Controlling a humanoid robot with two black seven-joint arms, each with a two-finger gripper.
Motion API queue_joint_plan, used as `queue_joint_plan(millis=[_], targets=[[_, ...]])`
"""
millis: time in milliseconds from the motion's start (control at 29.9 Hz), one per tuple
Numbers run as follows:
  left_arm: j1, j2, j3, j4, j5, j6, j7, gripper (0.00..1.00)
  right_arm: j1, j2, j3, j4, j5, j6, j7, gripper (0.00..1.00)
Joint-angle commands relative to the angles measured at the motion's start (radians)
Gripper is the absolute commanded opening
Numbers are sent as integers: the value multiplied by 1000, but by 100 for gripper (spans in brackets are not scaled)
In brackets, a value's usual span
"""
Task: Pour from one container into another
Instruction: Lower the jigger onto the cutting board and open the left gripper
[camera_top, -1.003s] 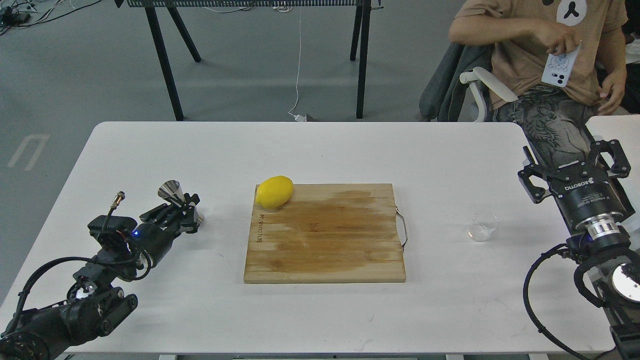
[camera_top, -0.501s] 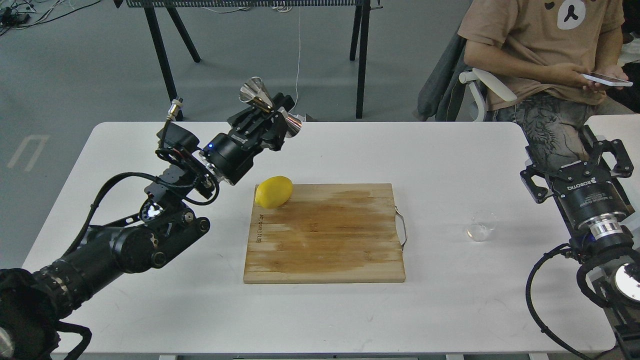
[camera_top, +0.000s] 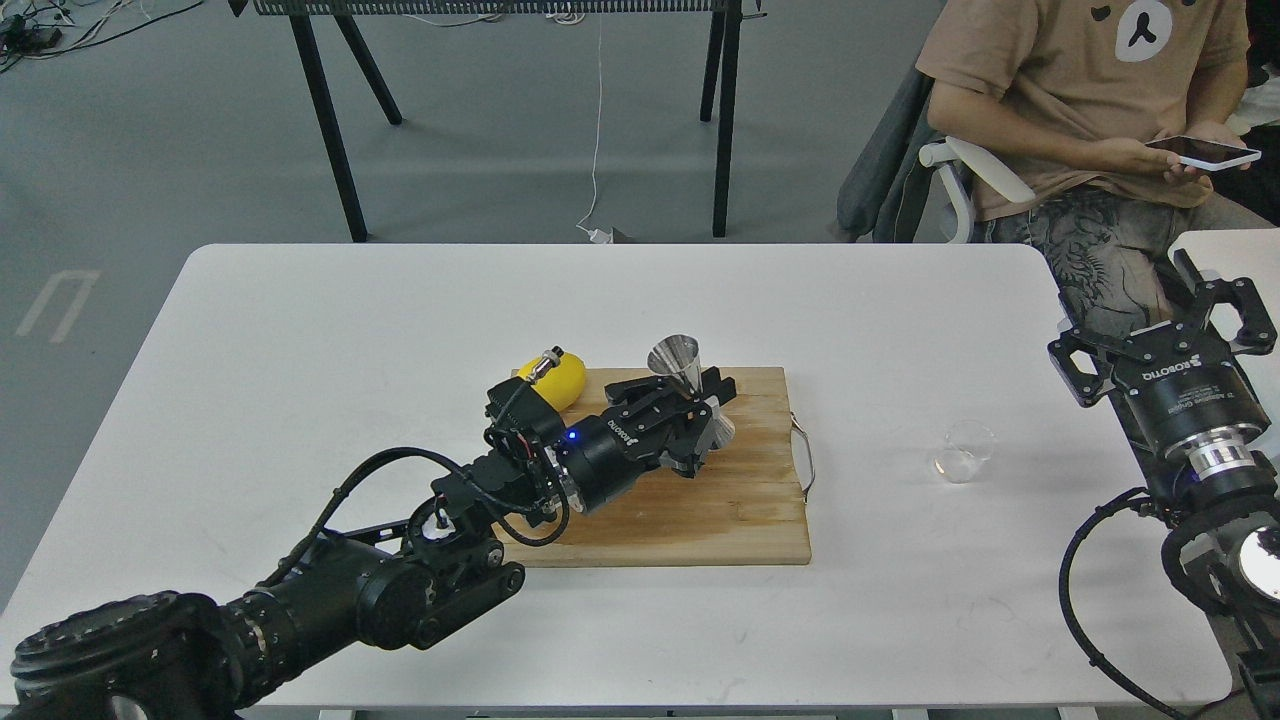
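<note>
The shiny steel jigger (camera_top: 685, 375) stands about upright over the right part of the wooden cutting board (camera_top: 700, 520), its lower cone well clear of the wood. My left gripper (camera_top: 700, 405) is shut on its narrow waist, the arm reaching in low from the lower left. The clear glass cup (camera_top: 965, 450) stands alone on the white table, right of the board. My right gripper (camera_top: 1165, 335) hovers open at the table's right edge, beyond and to the right of the cup, with nothing between its fingers.
A yellow lemon (camera_top: 558, 378) lies at the board's far left corner, partly behind my left arm. The board has a metal handle (camera_top: 805, 455) on its right side. A seated person (camera_top: 1090, 110) with a phone is beyond the far right corner.
My left arm has carried the jigger from high above the table's far side down and right over the cutting board. The right arm has barely moved.
</note>
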Motion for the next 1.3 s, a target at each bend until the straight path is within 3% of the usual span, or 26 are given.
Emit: queue_joint_plan(millis=[0, 401, 735, 1170, 1270], targets=[[4, -1, 2, 71, 24, 0, 0, 13, 0, -9, 1, 1, 0, 0, 0, 99], [43, -1, 28, 114, 31, 0, 0, 15, -3, -6, -1, -4, -1, 0, 0, 99], [44, -1, 28, 114, 31, 0, 0, 28, -5, -6, -1, -4, 0, 0, 0, 99], [44, -1, 28, 114, 29, 0, 0, 61, -5, -6, -1, -4, 0, 0, 0, 99], [44, -1, 28, 112, 29, 0, 0, 89, -5, -6, -1, -4, -1, 0, 0, 99]])
